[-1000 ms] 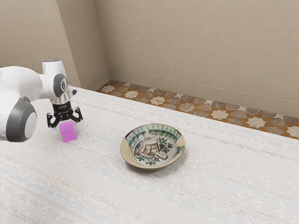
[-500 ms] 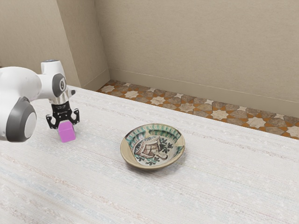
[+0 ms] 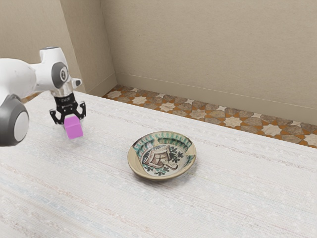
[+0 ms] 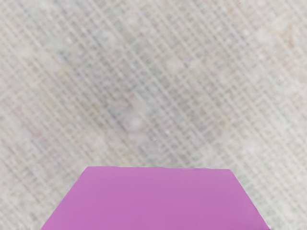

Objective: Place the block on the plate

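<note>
A black gripper [image 3: 73,122] grips a pink block [image 3: 75,128] above a cloth-patterned table [image 3: 223,203], its fingers drawn in against the block's sides. The block hangs just beneath the hand, a faint shadow on the surface below it, while the decorated plate [image 3: 134,163] sits well apart from the gripper, farther out along the arm's reach and lower down. The lift appears to be in hand, with the carry to come: the next move calls for taking the block outward, high enough to pass over the plate's raised rim, then lowering it over the hollow before letting go. On the scene are one block, held, one plate, bearing no block, one table and one white robot arm [image 3: 45,77] with a single gripper.
</note>
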Action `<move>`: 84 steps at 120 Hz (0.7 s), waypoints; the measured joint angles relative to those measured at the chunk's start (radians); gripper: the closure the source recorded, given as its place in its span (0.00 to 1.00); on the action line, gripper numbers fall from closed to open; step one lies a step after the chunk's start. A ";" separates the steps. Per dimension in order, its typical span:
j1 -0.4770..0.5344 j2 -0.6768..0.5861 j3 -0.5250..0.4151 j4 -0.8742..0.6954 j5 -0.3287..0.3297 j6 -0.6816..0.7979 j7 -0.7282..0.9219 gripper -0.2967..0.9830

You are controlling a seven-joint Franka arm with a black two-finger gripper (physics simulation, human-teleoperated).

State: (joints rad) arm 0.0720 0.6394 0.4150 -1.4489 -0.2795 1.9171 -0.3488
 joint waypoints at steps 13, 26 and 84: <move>-0.061 -0.038 0.004 -0.035 -0.002 -0.002 -0.006 0.45; -0.134 -0.079 0.009 -0.079 -0.007 0.001 -0.014 0.45; -0.506 -0.101 0.142 -0.082 -0.057 -0.018 -0.060 0.46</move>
State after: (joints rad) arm -0.4341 0.5387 0.5575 -1.5313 -0.3370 1.8994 -0.4086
